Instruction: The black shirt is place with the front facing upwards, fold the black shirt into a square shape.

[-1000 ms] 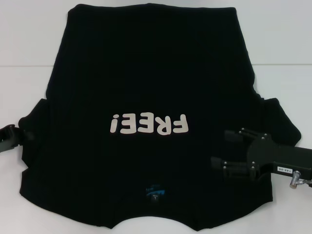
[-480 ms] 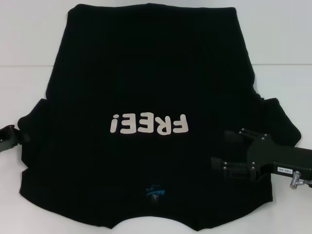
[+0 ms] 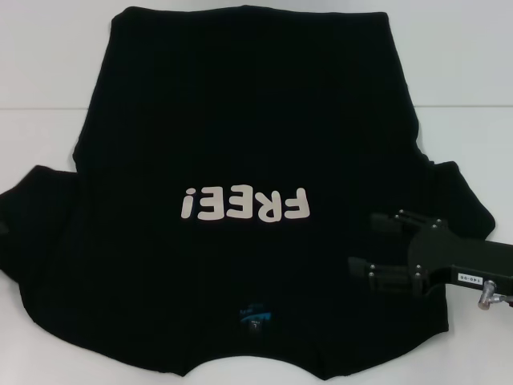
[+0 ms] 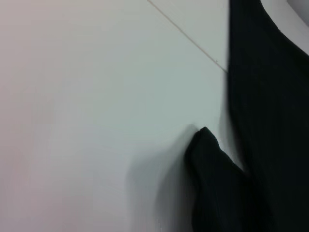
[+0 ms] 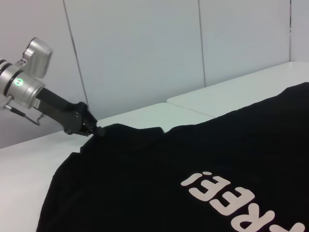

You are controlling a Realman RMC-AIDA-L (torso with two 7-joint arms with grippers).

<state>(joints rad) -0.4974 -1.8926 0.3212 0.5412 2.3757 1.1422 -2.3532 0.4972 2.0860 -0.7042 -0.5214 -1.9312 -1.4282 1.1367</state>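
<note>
White counter (image 3: pixel 465 72) filled the scene, with pale wall panels behind it in the right wrist view. Spread flat across the counter lay the large black short-sleeved cloth T-shirt (image 3: pixel 248 120), front up, its cream "FREE!" lettering (image 3: pixel 244 204) reading upside down from the head camera, so the collar and small blue neck label (image 3: pixel 255 314) lay nearest the robot and the hem farthest away. Its long axis ran straight away from the robot. The right tool (image 3: pixel 375 250) hovered over the shirt near the robot's right sleeve, its two black fingers spread apart with nothing between them, pointing inward across the cloth. The left tool (image 5: pixel 92 128) was out of the head view; only the right wrist view showed it, at the far sleeve edge, its tip meeting a raised peak of black fabric and apparently pinched on it, though the contact was small and hard to confirm. The left wrist view showed a lifted point of the black cloth (image 4: pixel 212 164) standing up off the counter beside the shirt's body, which neither other view made clear. Judging by this, each arm was nearer its own sleeve, and the coming fold likely turned on drawing the sleeves inward across the long axis.
</note>
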